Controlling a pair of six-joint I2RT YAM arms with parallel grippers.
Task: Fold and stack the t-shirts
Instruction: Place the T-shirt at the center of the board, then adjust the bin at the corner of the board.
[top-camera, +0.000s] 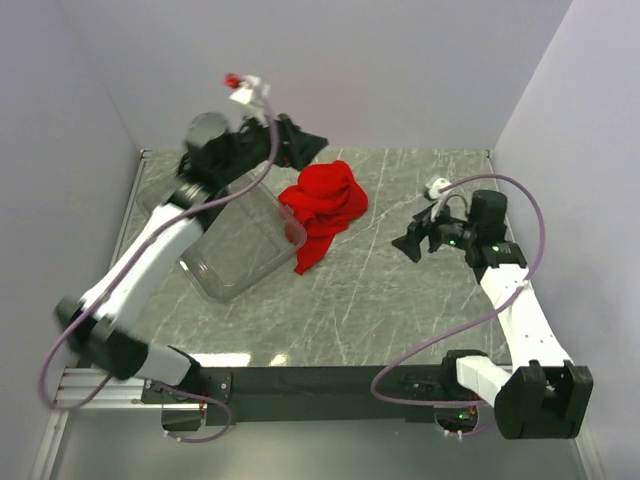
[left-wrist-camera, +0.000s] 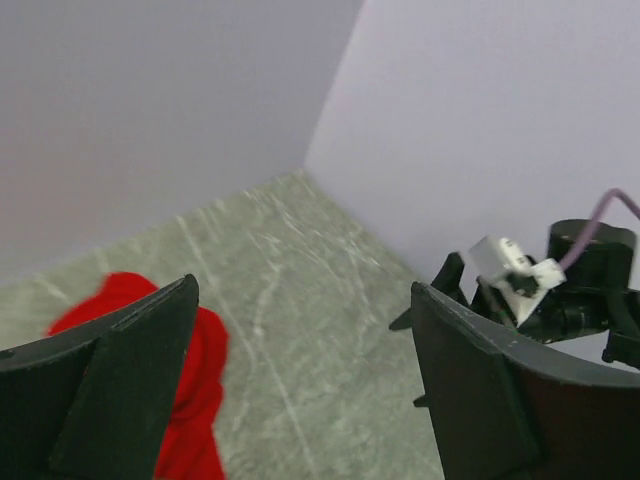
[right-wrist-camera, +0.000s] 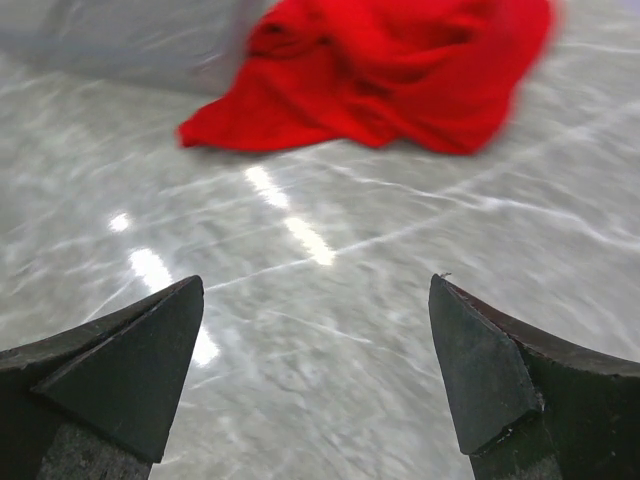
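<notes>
**Red T-Shirt Lies Crumpled Between Two Open Grippers**

The red t-shirt (top-camera: 325, 205) lies in a crumpled, unfolded heap toward the far middle of the grey marbled table (top-camera: 400, 310), just beside the right rim of a clear plastic bin (top-camera: 235, 255). The left gripper (top-camera: 305, 143) hangs raised near the back wall, just behind the heap, its fingers spread wide with nothing between them. The right gripper (top-camera: 410, 242) hangs above the table's right side, well apart from the t-shirt and pointed toward it, its jaws likewise spread and empty.
</notes>
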